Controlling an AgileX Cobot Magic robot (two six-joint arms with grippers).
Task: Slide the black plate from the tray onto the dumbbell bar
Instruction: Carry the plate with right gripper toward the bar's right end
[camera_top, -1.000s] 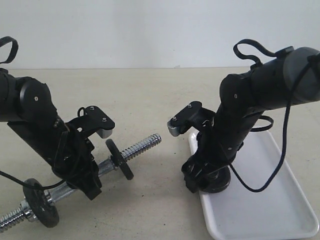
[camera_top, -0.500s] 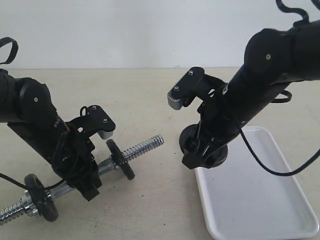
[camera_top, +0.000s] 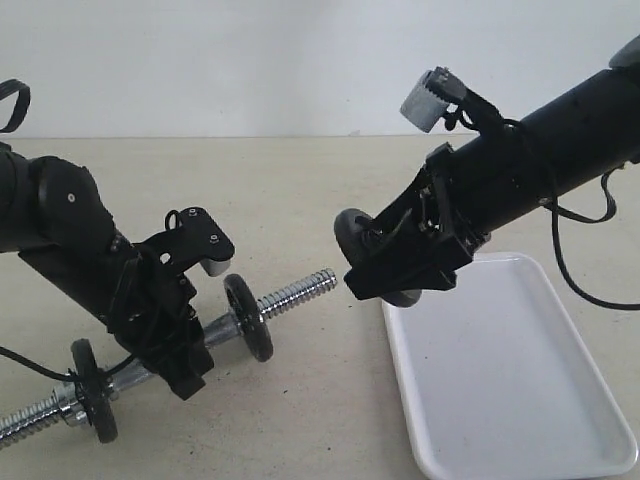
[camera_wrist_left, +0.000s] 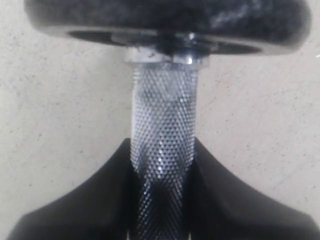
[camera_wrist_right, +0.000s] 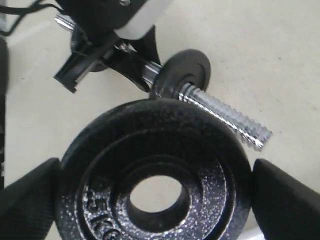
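The step in hand looks like the carry and line-up, with the threading itself not yet begun. The right gripper is clenched on the black plate, one finger on each side of its rim. It holds the plate in the air, clear of the tray and over that tray's far left corner. The tray lies on the table at the right with nothing in it. The left gripper grasps the dumbbell bar by its knurled middle. The bar is tilted, with its free threaded end raised and pointing right toward the plate. Two discs already sit on the bar: one just right of the left gripper and one near the low left end. The plate is near the bar's tip but not touching it, with a clear gap between them. In the right wrist view the tip shows beyond the plate's rim rather than through its centre hole. I therefore judge that the two are not yet lined up. The next move calls for bringing the hole onto the bar's axis and matching the plate's tilt to the bar's slope. The plate can then go leftward over the threads until it meets the nearer disc. The left gripper should hold the bar steady, since the hole's edge could catch on the threads.
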